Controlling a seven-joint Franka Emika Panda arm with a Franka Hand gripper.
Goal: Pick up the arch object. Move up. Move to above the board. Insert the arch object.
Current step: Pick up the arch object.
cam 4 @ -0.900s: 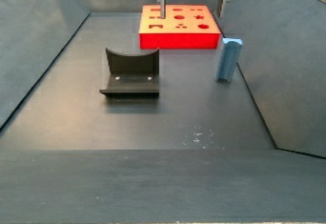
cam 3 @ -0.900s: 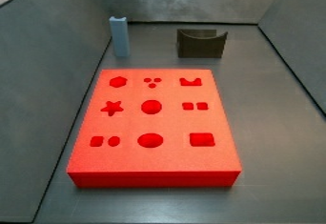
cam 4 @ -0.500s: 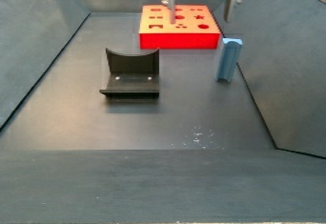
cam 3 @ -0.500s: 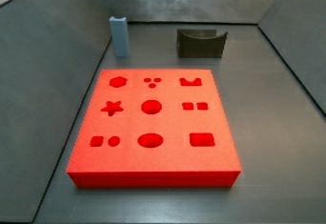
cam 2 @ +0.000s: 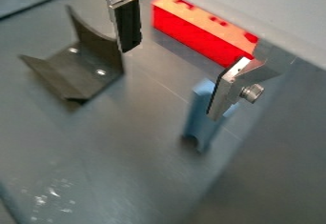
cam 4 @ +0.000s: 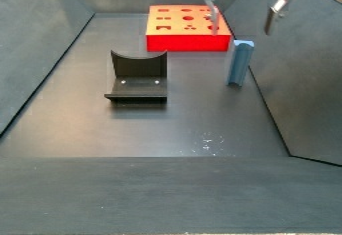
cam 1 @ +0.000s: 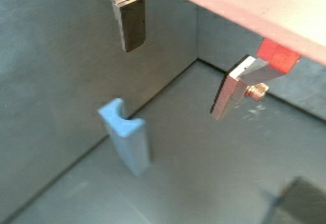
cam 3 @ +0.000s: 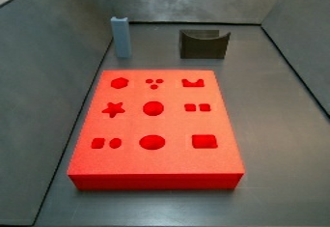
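Pale blue-grey arch object (cam 2: 200, 119) stands upright on the floor near a side wall, apart from the red board (cam 3: 154, 125). Gripper (cam 2: 178, 58) hovers above it, fingers spread wide, holding nothing. Looks rigid, light, tippy; best gripped across the slim flat faces, mid-height.

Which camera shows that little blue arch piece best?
A wrist view: the arch stands whole, notch up, below the open claw. In the other wrist view a finger overlaps it. Both side views show it small by the wall.
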